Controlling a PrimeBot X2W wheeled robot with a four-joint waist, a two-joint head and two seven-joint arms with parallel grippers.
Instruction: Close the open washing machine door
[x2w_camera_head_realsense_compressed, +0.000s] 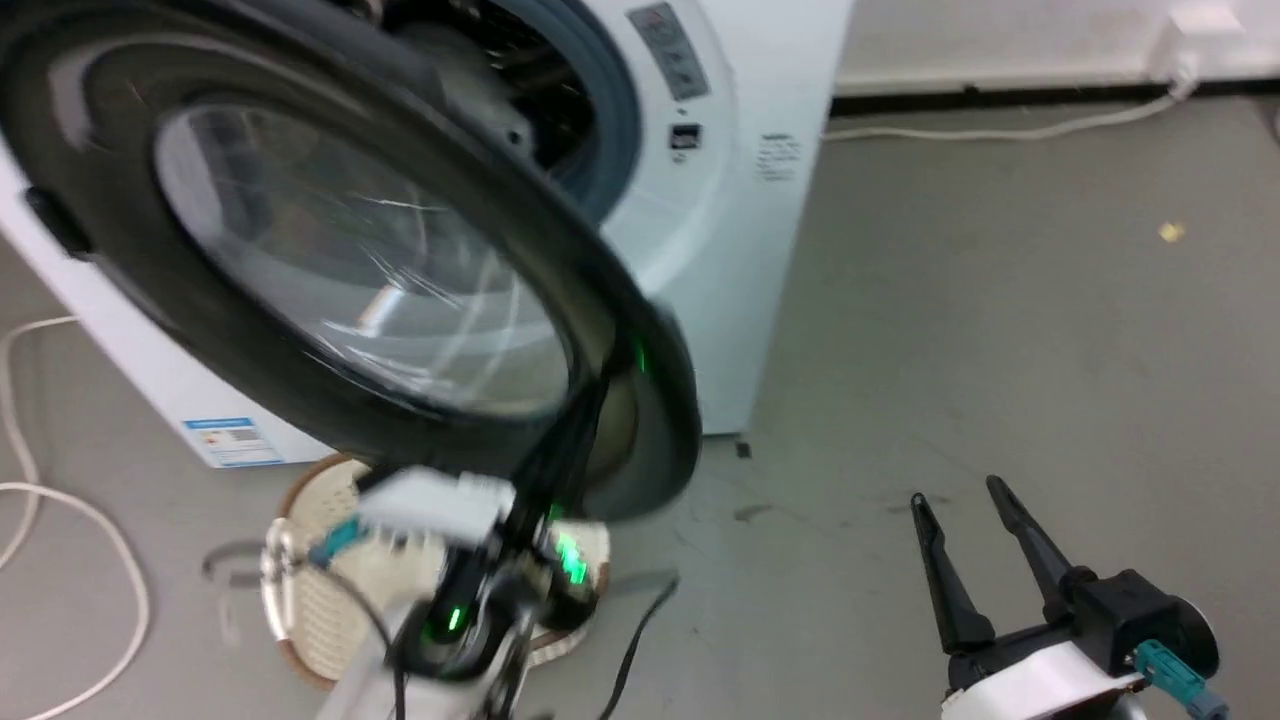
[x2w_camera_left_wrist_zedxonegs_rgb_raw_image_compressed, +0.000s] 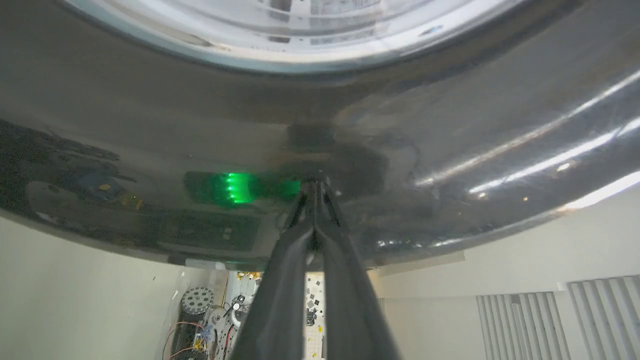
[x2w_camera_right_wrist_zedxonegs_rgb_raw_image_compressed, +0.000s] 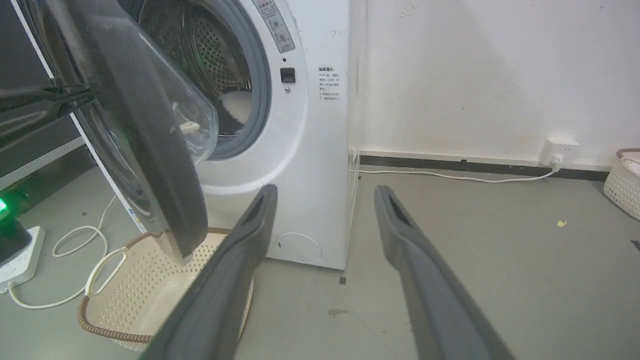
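The washing machine door (x2w_camera_head_realsense_compressed: 250, 330), round with a glossy black rim and a domed glass window, stands swung partly out from the white washing machine (x2w_camera_head_realsense_compressed: 730, 250). My left gripper (x2w_camera_head_realsense_compressed: 590, 395) is shut, its dark fingertips touching the door's outer rim at the lower right; in the left wrist view the shut gripper (x2w_camera_left_wrist_zedxonegs_rgb_raw_image_compressed: 316, 186) meets the glossy rim (x2w_camera_left_wrist_zedxonegs_rgb_raw_image_compressed: 450, 125). In the right wrist view the door (x2w_camera_right_wrist_zedxonegs_rgb_raw_image_compressed: 150, 165) is edge-on in front of the steel drum (x2w_camera_right_wrist_zedxonegs_rgb_raw_image_compressed: 210, 55) and grey gasket. My right gripper (x2w_camera_head_realsense_compressed: 965, 495) hangs open over the floor, right of the machine.
A cream perforated basket (x2w_camera_head_realsense_compressed: 320, 600) with a brown rim sits on the floor under the door. White cables (x2w_camera_head_realsense_compressed: 60, 500) loop at the left. A wall socket (x2w_camera_right_wrist_zedxonegs_rgb_raw_image_compressed: 559, 150) and cable run along the back wall. Another basket (x2w_camera_right_wrist_zedxonegs_rgb_raw_image_compressed: 622, 180) stands far right.
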